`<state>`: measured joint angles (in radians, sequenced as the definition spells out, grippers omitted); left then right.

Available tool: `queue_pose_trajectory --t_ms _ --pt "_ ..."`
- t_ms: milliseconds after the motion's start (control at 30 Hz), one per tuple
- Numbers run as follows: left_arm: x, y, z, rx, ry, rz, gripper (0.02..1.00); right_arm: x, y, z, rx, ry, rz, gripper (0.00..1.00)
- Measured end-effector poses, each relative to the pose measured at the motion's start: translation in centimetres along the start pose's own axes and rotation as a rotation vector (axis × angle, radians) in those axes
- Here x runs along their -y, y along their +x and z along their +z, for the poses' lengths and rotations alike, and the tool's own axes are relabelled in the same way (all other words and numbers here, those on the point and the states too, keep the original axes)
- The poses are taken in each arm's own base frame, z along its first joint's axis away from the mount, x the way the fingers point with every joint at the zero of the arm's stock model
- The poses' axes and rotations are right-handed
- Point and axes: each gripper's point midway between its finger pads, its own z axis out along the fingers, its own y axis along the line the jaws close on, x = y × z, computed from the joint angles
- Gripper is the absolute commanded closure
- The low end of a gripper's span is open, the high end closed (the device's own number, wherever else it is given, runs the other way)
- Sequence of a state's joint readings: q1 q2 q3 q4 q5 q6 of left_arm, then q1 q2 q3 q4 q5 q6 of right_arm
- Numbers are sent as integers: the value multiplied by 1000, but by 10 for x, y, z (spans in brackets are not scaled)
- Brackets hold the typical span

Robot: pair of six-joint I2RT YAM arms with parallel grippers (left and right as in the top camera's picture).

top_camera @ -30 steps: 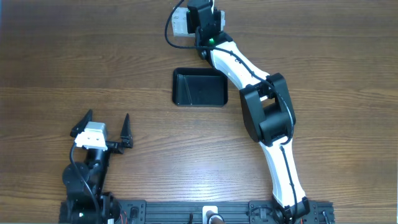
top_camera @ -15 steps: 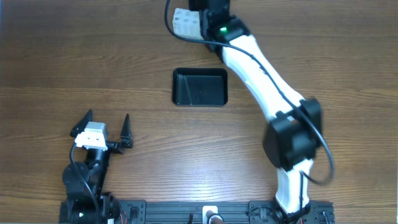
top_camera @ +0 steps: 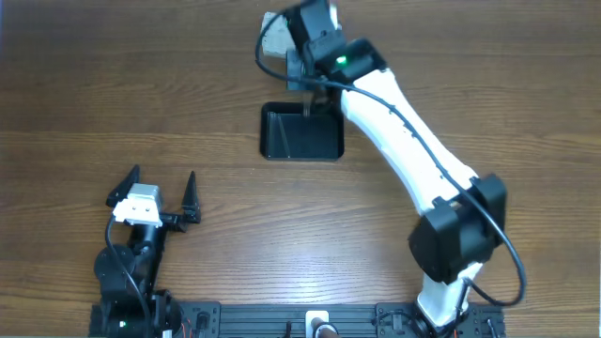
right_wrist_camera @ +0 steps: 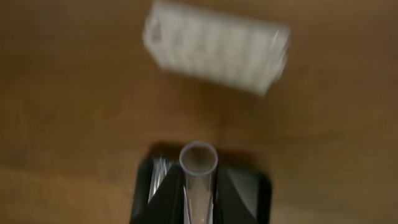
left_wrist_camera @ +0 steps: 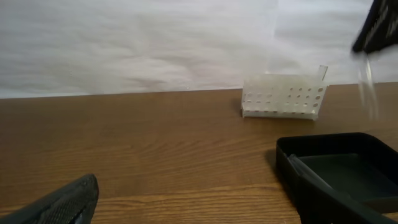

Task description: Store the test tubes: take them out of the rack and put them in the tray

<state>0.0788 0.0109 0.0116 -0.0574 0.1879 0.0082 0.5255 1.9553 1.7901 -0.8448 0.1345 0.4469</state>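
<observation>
- One test tube [right_wrist_camera: 198,160] is clamped in the right gripper [top_camera: 302,73]. It hangs upright in the air between the rack [left_wrist_camera: 283,96] and the tray [top_camera: 300,143], about over the tray's edge nearest the rack, as we judge it.
- We take the step in hand to be the carry and lay-down: this tube is out of the rack and not yet in the tray.
- To do it well, we would bring the tube fully over the tray's open floor and tilt it toward lying flat. We would lower it close to the floor and only then part the fingers, so it neither drops nor knocks the rim.
- We would set it beside, not across, the pale streak [left_wrist_camera: 309,174] along one tray wall. It may be a tube already stored; we cannot tell.
- The left gripper [top_camera: 162,176] sits near its base, well apart from the tray, fingers spread wide and holding nothing.
- The left wrist view gives a side look that the top view does not. It shows the held tube's lower end above the level of the tray's rim, and another tube [left_wrist_camera: 323,72] standing at the rack's end.
- The right wrist view looks down the tube's open mouth with the tray beneath, which helps us centre it.
- The top view lays out both arms in plan.
</observation>
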Motion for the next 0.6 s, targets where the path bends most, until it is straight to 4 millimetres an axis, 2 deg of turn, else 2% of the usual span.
queue_pose_trajectory --t_ms 133,200,400,600 --pt "0 0 0 0 0 0 18 4 36 38 -81 0 36 862" --pt "0 0 0 0 0 0 20 6 45 48 -93 -4 52 851" --pt "0 0 0 0 0 0 20 6 53 60 -85 -17 75 842" --pt "0 0 0 0 0 0 18 6 55 62 -85 -20 87 825"
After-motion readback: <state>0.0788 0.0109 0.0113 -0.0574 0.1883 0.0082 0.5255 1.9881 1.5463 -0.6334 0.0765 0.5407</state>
